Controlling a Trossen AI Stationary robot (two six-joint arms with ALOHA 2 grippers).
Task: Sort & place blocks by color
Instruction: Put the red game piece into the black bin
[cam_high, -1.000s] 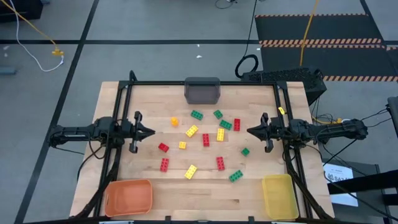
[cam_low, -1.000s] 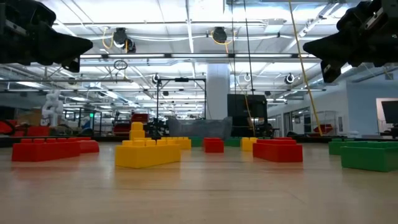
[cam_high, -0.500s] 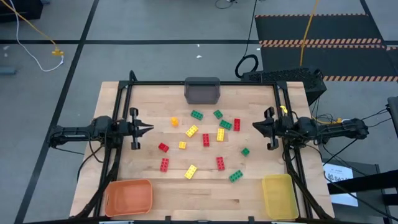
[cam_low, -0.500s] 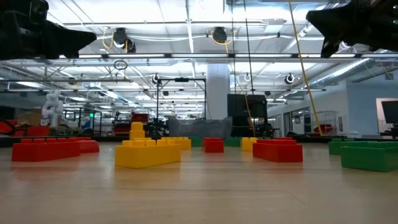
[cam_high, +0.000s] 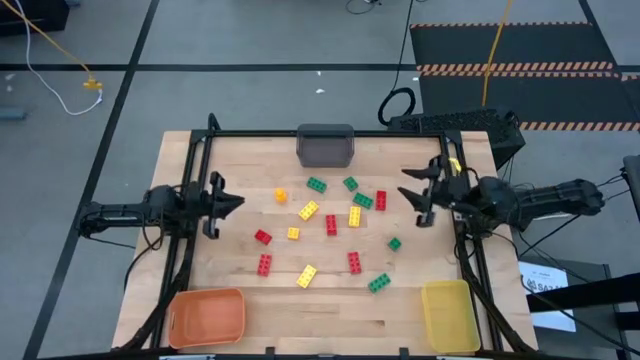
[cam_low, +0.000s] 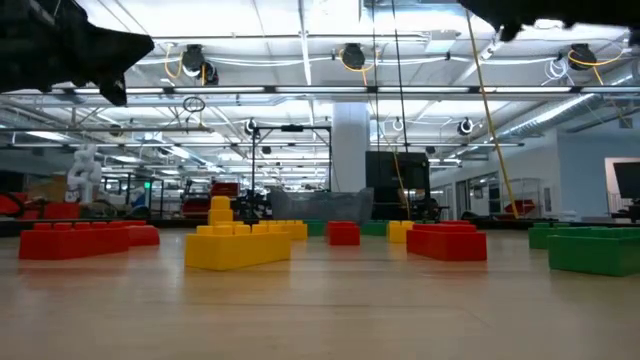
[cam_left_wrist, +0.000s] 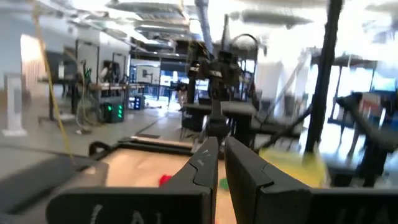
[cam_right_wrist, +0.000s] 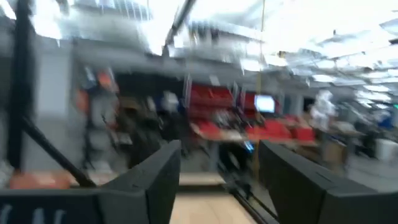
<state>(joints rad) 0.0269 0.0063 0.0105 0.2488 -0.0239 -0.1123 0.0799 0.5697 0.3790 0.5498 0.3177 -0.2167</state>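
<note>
Looking straight down, the blocks are all scattered loose across the middle of the wooden table, a mix of red, yellow and green studded bricks plus one tiny orange piece off on its own toward the left arm's side. None of them is in a bin. The gray bin sits at the far edge, the orange bin at the near left corner, the yellow bin at the near right corner.

The left gripper hangs over the left side of the table, pointing in at the pile, jaws pressed together with nothing between them; its wrist camera shows the two dark fingers meeting at the tips. The right gripper is over the right side, near the green and red bricks there, jaws spread wide apart and holding nothing. Its wrist view shows a big gap between the fingers.

From table height you get a red brick on the left, a yellow one up front, another red one and a green one at the right.

As for writing or brand marks: I can't read any. There's a white sheet on the floor by the right side, too small to make out.
</note>
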